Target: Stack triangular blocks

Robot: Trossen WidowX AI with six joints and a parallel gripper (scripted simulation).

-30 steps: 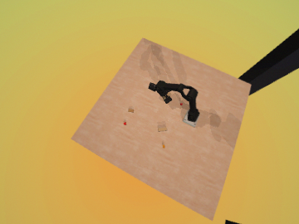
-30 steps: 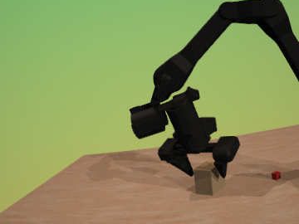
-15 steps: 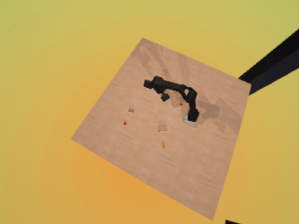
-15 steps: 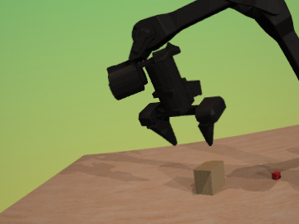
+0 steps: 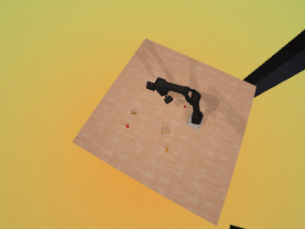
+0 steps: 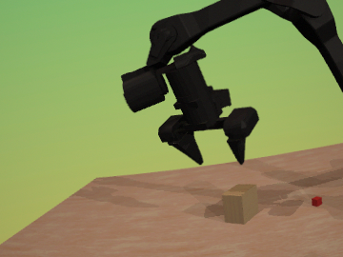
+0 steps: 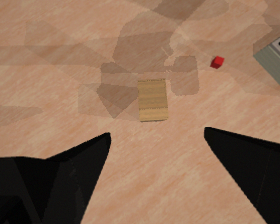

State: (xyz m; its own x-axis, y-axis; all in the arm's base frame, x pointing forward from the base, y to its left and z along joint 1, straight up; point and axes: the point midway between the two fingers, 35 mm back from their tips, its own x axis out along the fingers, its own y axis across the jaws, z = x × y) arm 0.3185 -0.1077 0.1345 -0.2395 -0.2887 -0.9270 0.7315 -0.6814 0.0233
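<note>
The gripper (image 6: 221,164) (image 7: 156,134) stands wide open, holding nothing — the square block (image 6: 240,204) (image 7: 152,100) sits on the table below and just beyond its fingertips. Retreating well means rising straight, jaws spread — no sideways swing.

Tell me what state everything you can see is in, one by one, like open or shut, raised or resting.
Pincer: open, raised above the table, holding nothing.
Arm: bent, raised.
Square block: resting on the table, untouched; exact fit unclear.
Red cube near it: resting on the table.
Smaller far-off pieces: too tiny to tell.
</note>
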